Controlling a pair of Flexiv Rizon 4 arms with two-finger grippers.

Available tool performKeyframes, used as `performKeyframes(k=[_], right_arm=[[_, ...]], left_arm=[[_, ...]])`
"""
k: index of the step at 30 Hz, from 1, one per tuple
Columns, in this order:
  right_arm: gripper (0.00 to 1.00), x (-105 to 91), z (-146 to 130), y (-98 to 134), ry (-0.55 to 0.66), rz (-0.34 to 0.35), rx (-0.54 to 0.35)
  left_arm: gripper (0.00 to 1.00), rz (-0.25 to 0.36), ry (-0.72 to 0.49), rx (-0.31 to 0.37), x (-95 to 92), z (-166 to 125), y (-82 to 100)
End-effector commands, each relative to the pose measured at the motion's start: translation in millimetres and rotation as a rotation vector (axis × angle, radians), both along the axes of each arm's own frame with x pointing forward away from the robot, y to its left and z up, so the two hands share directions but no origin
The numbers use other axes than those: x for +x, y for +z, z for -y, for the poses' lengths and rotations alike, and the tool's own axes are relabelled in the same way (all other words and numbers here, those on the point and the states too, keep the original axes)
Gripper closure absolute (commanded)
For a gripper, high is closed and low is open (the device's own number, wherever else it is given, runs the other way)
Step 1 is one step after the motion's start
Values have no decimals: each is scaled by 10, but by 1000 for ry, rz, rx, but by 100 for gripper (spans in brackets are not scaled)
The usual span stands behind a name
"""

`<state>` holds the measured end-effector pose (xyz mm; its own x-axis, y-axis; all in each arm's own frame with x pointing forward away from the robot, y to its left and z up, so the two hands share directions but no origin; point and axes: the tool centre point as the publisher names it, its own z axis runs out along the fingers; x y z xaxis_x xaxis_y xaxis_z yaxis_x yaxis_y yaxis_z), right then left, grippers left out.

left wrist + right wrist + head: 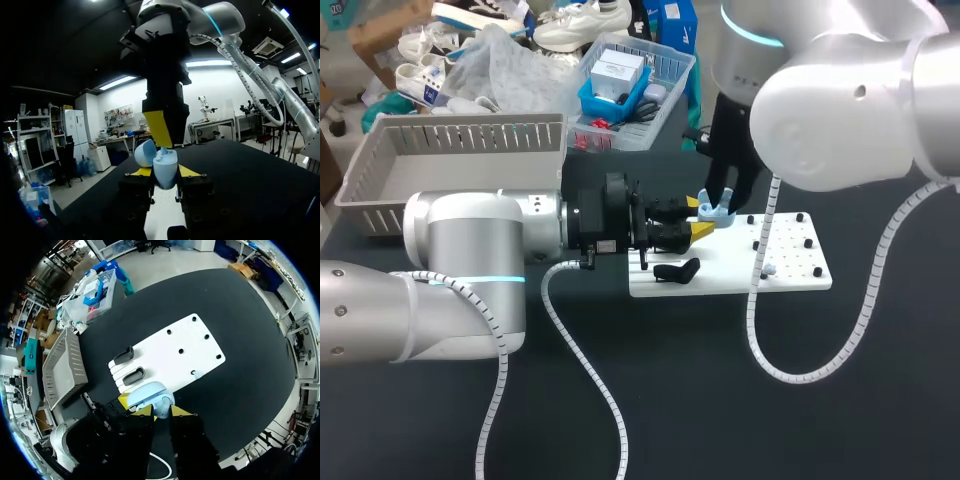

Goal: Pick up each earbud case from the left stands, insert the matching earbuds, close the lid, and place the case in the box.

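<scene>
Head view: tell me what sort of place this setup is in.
Probably a robot lab test bench: a black table carries a white pegged fixture board with a black stand, a grey slotted box sits beside it, and the left gripper holds a light blue earbud case.

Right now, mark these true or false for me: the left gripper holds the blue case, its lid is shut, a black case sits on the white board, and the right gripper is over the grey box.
The left gripper holds the blue case: true.
The lid is shut: false, it stands open.
A black case sits on the white board: true.
The right gripper is over the grey box: false, it hangs just above the blue case.
</scene>
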<state>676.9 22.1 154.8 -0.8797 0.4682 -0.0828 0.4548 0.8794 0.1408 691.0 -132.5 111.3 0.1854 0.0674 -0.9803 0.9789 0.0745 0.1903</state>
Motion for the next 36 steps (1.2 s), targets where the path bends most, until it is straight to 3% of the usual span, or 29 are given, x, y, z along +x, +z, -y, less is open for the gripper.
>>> performKeyframes(k=[1,2,5,10,19,23,31,36], right_arm=[[100,5,-5,-3,-2,-5,13],[100,4,-5,-3,-2,-5,14],[68,-5,-3,14,-2,-4,17],[57,-23,5,45,-2,2,18],[56,-185,45,152,35,43,5],[57,-341,97,195,125,92,-21],[54,-663,304,223,268,97,-132],[56,-799,468,80,368,92,-184]], left_arm=[[100,2,3,-3,-1,1,-4],[100,2,3,-3,-1,1,-4],[100,2,3,-3,-1,1,-4],[100,2,3,-3,-1,1,-4],[100,2,3,-3,-1,1,-4],[100,2,3,-3,-1,1,-4],[100,2,3,-3,-1,1,-4],[100,2,3,-3,-1,1,-4]])
